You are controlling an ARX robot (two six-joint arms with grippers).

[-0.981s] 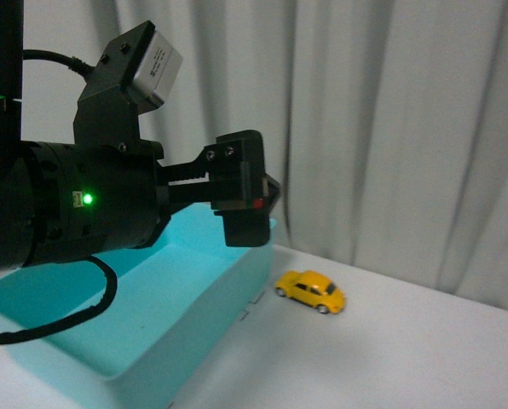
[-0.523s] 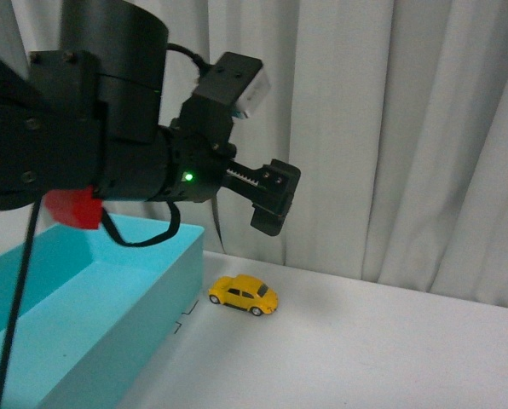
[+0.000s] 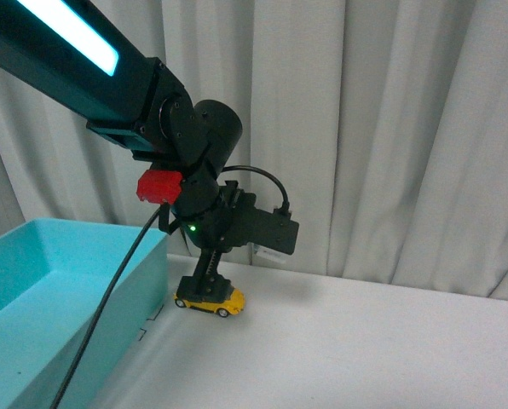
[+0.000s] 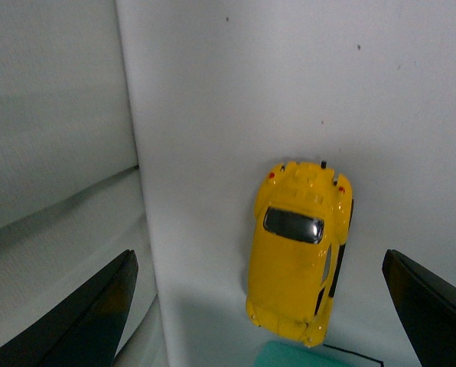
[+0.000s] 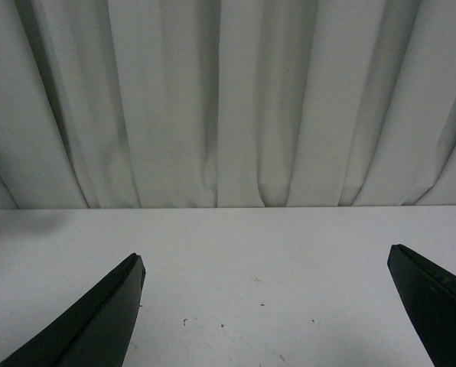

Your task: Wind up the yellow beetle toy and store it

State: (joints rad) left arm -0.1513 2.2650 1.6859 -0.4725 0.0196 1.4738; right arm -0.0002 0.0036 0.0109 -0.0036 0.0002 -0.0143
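In the front view my left gripper (image 3: 206,288) points straight down over the beetle (image 3: 210,300), which stands on its wheels on the table (image 3: 365,349) just beside the far right corner of the bin (image 3: 32,281). From here I cannot tell how low my fingertips are, so I could press down on the roof or skid the car into the bin wall. In the left wrist view my left gripper (image 4: 256,254) is spread wide and grips nothing. The beetle (image 4: 297,256) lies between the fingers (image 4: 83,321), side-on to them but nearer one than the other, and a corner of the bin (image 4: 304,358) shows close to one end of the car. If I close like this, the nearer finger probably meets it first and shoves it. Being glossy, rounded and free on its wheels, it may roll or squirt out rather than seat, and a loose hold would spoil the wind-up stroke. In the right wrist view my right gripper (image 5: 262,260) is also wide apart and empty over bare table (image 5: 236,267) before the curtain (image 5: 228,99). It is well clear, so I see little trouble from that side.
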